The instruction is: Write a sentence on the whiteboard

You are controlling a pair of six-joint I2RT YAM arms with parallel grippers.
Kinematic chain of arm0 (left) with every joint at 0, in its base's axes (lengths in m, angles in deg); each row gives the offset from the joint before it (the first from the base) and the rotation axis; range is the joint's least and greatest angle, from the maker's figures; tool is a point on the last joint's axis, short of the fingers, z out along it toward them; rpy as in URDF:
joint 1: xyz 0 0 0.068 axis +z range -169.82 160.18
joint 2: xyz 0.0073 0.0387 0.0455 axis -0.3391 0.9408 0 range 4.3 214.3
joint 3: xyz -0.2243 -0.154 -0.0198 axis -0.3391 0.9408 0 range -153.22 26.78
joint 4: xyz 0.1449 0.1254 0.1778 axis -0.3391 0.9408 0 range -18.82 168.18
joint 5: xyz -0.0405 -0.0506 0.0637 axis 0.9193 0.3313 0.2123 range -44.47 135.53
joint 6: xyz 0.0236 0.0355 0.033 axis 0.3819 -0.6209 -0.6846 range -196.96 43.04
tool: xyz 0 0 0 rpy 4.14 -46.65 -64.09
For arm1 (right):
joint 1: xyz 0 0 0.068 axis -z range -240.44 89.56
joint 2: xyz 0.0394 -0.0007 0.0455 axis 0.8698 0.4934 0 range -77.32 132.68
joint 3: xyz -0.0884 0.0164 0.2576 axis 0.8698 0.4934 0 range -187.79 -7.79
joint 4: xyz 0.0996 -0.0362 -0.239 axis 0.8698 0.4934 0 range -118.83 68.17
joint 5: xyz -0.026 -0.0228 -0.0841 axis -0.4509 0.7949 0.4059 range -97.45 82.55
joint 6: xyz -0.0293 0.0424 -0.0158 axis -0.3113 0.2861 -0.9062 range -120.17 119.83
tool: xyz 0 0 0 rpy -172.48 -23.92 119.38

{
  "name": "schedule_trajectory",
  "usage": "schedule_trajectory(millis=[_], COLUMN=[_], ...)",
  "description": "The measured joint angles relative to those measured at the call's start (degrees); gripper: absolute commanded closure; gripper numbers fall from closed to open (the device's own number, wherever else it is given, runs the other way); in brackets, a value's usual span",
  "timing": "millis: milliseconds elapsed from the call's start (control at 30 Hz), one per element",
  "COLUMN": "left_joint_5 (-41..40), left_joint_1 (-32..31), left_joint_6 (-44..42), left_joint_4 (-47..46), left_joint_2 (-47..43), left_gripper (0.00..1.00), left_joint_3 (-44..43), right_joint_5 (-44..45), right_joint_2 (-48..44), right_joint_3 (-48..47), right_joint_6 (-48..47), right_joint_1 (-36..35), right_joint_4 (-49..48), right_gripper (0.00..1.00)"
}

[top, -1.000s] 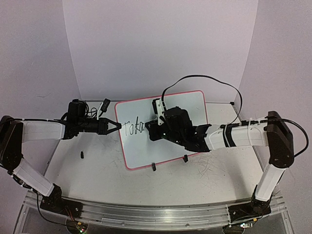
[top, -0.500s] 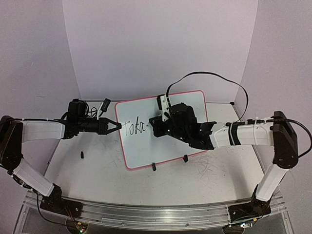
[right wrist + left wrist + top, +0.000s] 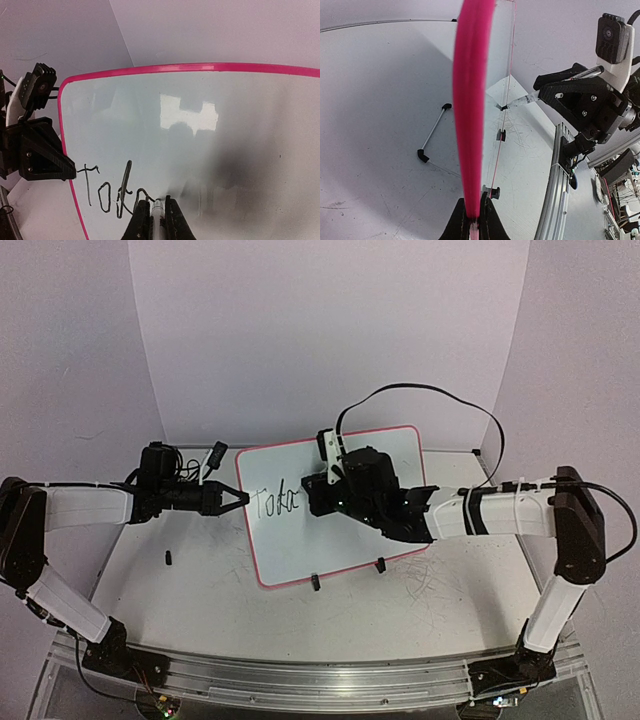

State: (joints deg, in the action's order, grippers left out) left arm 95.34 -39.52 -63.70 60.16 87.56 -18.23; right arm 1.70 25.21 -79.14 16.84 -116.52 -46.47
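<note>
On whiteboard, sentence slightly longer; right fingers pinch marker, left fingers pinch rim.

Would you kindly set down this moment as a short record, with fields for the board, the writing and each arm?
whiteboard: propped up on two black feet, pink rim
sentence: unfinished; only "Toda" in black, near the board's left edge
left pincer: shut on the whiteboard's left rim
right pincer: shut on a marker
marker tip: touching the whiteboard just right of the last letter
table: white, scuffed, under the whiteboard
</note>
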Motion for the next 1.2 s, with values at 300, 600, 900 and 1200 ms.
schedule_trajectory(millis=[300,600,900,1200], left_joint_5=[0.0,-0.2,-0.3,-0.3], left_joint_1=[0.0,0.0,0.0,0.0], left_joint_6=[0.0,0.0,0.0,0.0], left_joint_4=[0.1,0.4,0.5,0.5], left_joint_2=[0.0,0.0,0.0,0.0], left_gripper=[1.00,1.00,1.00,1.00], left_joint_3=[0.0,0.0,0.0,0.0], right_joint_5=[0.5,0.2,-0.1,0.5], right_joint_2=[0.1,0.1,0.1,-0.7], right_joint_3=[0.0,1.4,3.3,3.4], right_joint_6=[0.0,0.9,2.0,2.0], right_joint_1=[0.0,-0.2,-1.0,-0.2], right_joint_4=[0.0,-0.5,-0.8,-0.5], right_gripper=[1.00,1.00,1.00,1.00])
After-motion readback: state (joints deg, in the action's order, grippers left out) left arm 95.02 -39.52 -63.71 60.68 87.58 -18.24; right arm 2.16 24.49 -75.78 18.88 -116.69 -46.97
